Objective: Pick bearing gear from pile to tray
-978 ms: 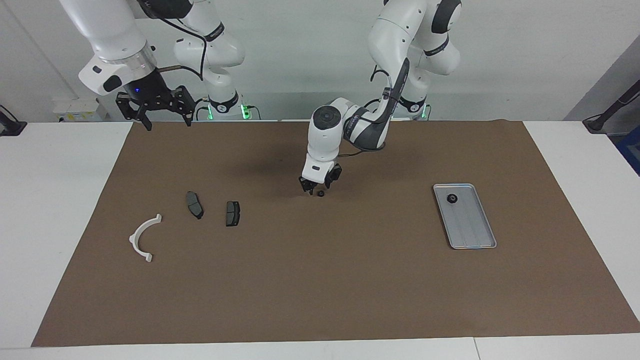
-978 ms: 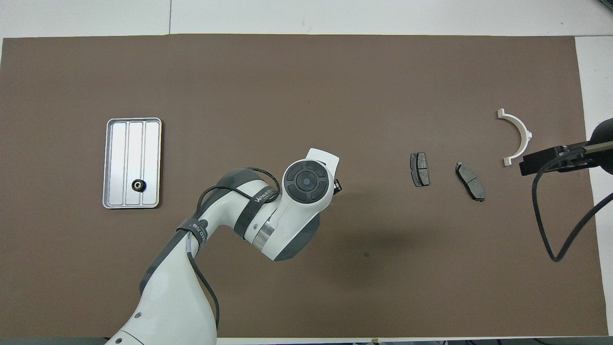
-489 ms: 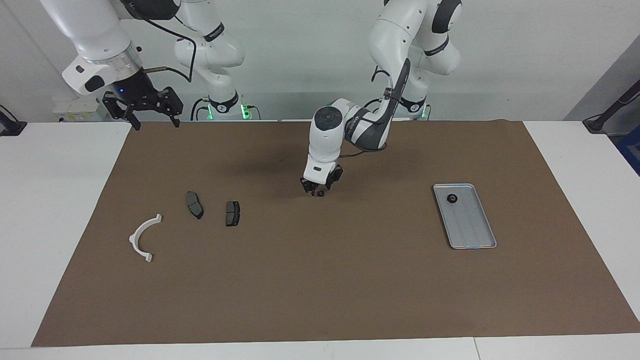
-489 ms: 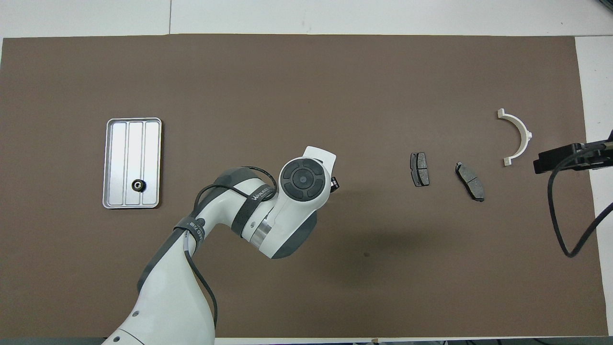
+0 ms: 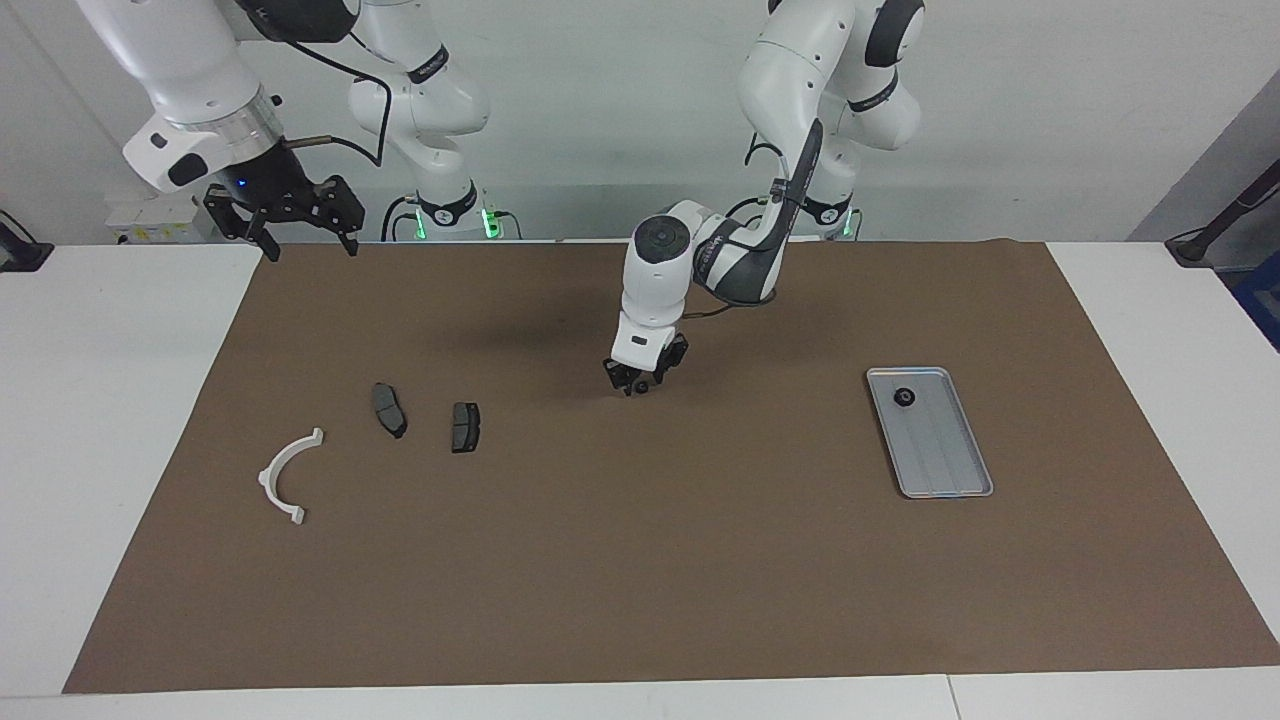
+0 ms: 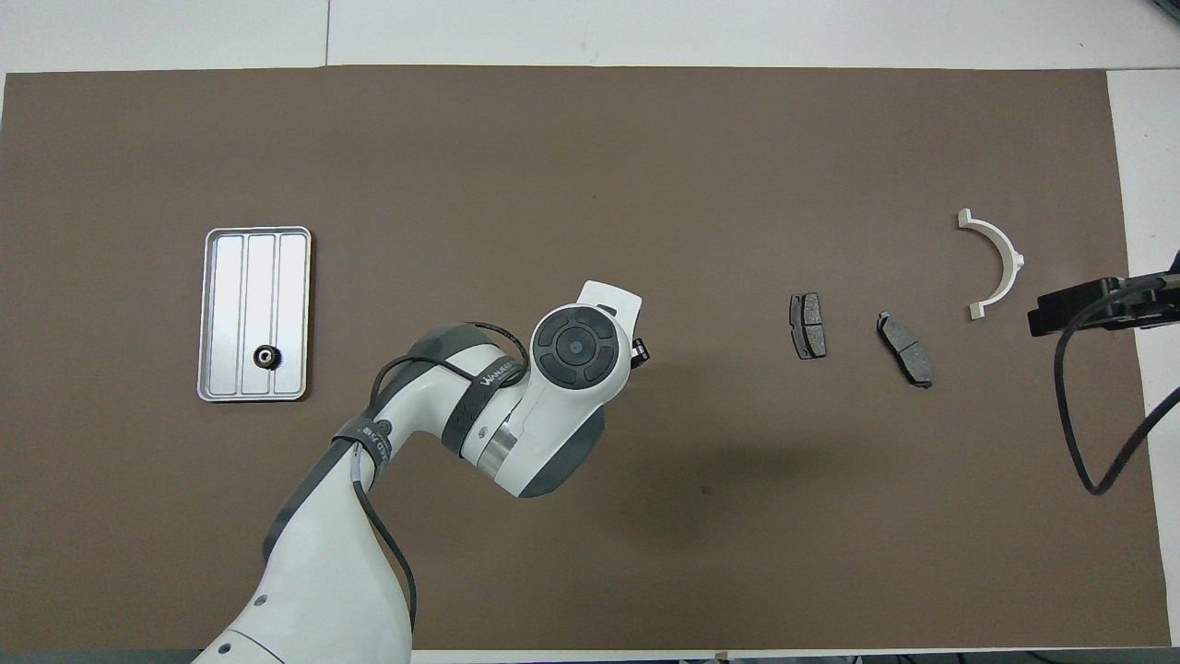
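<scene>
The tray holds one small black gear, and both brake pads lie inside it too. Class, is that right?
Not quite. The tray does hold one small black gear, but both brake pads lie on the brown mat toward the right arm's end, as the overhead view shows.

mat point(image 5: 640, 560): plain brown, covering most of the tabletop
tabletop point(image 5: 110, 400): white, showing at the edges round the mat
tray point(image 5: 950, 480): silver-grey, faint ribs running along its floor
round piece in the tray point(image 5: 903, 397): black, with a pale centre seen from overhead
brake pads point(image 5: 389, 409): both dark grey, near-black
curved arc point(image 5: 285, 475): white
arms point(image 5: 655, 290): white shells with dark grey joints
left gripper point(image 5: 634, 384): black
right gripper point(image 5: 283, 215): black, with a small blue light above it
</scene>
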`<state>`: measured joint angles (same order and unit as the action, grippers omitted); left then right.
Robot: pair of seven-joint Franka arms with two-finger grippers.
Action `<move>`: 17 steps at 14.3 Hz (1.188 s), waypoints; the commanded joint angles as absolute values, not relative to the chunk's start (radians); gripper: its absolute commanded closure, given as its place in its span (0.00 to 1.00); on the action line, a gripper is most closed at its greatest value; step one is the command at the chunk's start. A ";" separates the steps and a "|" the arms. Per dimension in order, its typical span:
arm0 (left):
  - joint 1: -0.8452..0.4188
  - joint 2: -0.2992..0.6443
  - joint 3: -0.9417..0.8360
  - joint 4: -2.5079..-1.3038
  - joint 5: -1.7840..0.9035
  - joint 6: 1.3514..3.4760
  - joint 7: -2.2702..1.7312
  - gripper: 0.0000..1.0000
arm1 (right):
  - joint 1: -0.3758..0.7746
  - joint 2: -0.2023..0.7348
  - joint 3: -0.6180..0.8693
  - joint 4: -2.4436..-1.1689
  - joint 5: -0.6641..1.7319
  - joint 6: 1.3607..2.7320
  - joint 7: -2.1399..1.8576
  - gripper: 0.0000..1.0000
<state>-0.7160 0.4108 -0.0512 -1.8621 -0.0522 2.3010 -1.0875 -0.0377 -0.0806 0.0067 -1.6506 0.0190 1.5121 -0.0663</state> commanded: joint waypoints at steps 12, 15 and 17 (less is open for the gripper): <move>-0.719 0.410 -0.048 -1.885 -0.037 2.338 -1.106 0.53 | -0.066 -0.101 0.017 -1.681 -0.051 1.499 -0.064 0.00; -0.719 0.410 -0.048 -1.885 -0.037 2.338 -1.106 0.57 | -0.066 -0.101 0.017 -1.681 -0.051 1.497 -0.064 0.00; -0.721 0.411 -0.048 -1.885 -0.037 2.338 -1.108 0.64 | -0.066 -0.101 0.017 -1.681 -0.049 1.499 -0.064 0.00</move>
<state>-0.7160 0.4113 -0.0514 -1.8709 -0.0522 2.3162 -1.0890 -0.0490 -0.0812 0.0061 -1.6603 -0.0387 1.5063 -0.0662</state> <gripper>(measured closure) 0.604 0.000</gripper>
